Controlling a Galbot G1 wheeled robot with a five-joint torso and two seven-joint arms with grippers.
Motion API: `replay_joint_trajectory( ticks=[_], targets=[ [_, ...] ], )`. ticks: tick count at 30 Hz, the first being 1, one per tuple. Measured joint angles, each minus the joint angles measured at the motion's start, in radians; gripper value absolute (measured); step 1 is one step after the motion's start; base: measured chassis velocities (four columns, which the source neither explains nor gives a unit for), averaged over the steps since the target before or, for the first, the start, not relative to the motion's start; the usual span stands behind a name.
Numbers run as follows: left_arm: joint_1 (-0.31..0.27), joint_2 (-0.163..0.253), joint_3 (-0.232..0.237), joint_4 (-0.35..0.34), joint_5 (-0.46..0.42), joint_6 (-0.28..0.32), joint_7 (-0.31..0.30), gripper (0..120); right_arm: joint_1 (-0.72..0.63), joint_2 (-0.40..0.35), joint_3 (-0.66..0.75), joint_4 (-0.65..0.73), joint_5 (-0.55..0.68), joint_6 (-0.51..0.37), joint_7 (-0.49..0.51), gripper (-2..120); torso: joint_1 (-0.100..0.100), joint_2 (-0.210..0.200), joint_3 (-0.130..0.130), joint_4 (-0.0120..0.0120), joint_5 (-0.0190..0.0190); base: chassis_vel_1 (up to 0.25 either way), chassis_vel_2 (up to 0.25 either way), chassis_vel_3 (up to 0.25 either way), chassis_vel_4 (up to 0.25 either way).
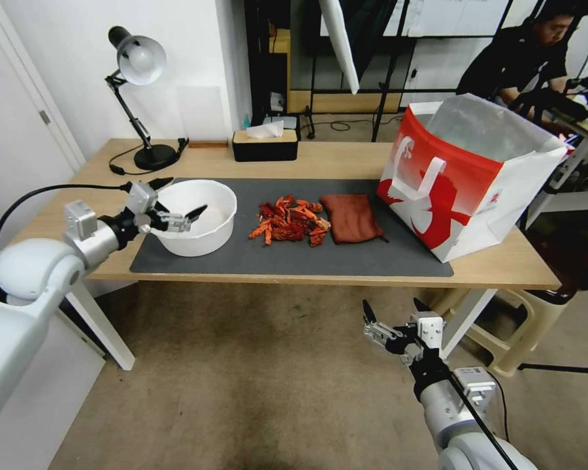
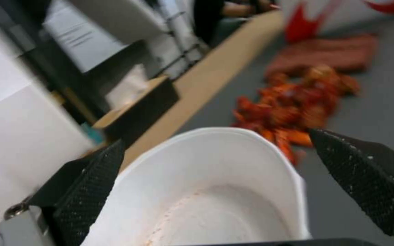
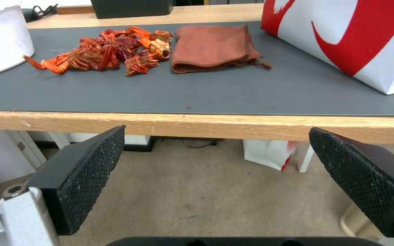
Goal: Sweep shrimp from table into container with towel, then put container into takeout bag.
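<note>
Red-orange shrimp (image 1: 289, 220) heaped mid-frame on the table (image 1: 346, 160), white container (image 1: 199, 219) left, folded towel (image 1: 351, 217) and takeout bag (image 1: 467, 173) right.

The table (image 1: 346, 160) (light wood) carries a grey mat (image 1: 346, 258), lamp (image 1: 140, 98), and tissue box (image 1: 265, 145).

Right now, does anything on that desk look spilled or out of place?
Yes: a heap of red-orange shrimp lies loose on the grey mat, between the empty white container and the folded towel. Nothing else looks askew or damaged.
</note>
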Motion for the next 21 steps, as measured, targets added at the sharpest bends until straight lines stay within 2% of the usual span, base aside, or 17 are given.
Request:
replay_joint_trajectory(
  ticks=[1,2,3,5,8,10,11,14,21],
  targets=[
    [-0.014,0.011,0.001,0.017,0.03,-0.03,0.08,100,0.001,0.0,-0.003,-0.003,-0.001,0.005,0.0,100,0.0,0.0,0.0,0.0,0.0,0.0,0.0,0.0,0.0],
    [-0.025,0.02,0.002,0.025,0.057,-0.046,0.13,100,0.001,0.0,-0.007,-0.004,-0.003,0.007,0.0,100,0.0,0.0,0.0,-0.0001,0.0,0.0,0.0,0.0,0.0],
    [-0.025,0.02,0.002,0.025,0.057,-0.046,0.13,100,0.001,0.0,-0.007,-0.004,-0.003,0.007,0.0,100,0.0,0.0,0.0,-0.0001,0.0,0.0,0.0,0.0,0.0],
    [-0.055,0.04,0.014,0.042,0.113,-0.072,0.208,100,0.001,0.0,-0.014,-0.006,-0.01,0.008,0.0,100,0.0,0.0,0.0,-0.0002,0.0002,0.0,0.0,0.0,0.0],
    [-0.065,0.052,0.02,0.049,0.14,-0.083,0.231,100,0.001,0.0,-0.018,-0.007,-0.012,0.008,0.0,100,0.0,0.0,0.0,-0.0005,0.0001,0.0,0.0,0.0,0.0],
    [-0.068,0.07,0.021,0.06,0.198,-0.106,0.273,100,0.009,-0.003,-0.031,-0.013,-0.016,0.008,-0.002,100,0.0,0.0,0.0,-0.0002,0.0002,0.0,0.0,0.0,0.0],
    [-0.068,0.07,0.021,0.06,0.198,-0.106,0.273,100,0.009,-0.003,-0.031,-0.013,-0.016,0.008,-0.002,100,0.0,0.0,0.0,-0.0002,0.0002,0.0,0.0,0.0,0.0],
    [-0.085,0.076,0.023,0.085,0.27,-0.132,0.309,100,0.01,-0.009,-0.046,-0.016,-0.024,0.007,-0.005,100,0.0,0.0,0.0,-0.0001,0.0,0.0,0.0,0.0,0.0],
    [-0.099,0.095,0.037,0.095,0.315,-0.161,0.34,100,0.01,-0.016,-0.057,-0.02,-0.03,0.006,-0.009,100,0.0,0.0,0.0,-0.0001,0.0002,0.0,0.0,0.0,0.0]
  ],
)
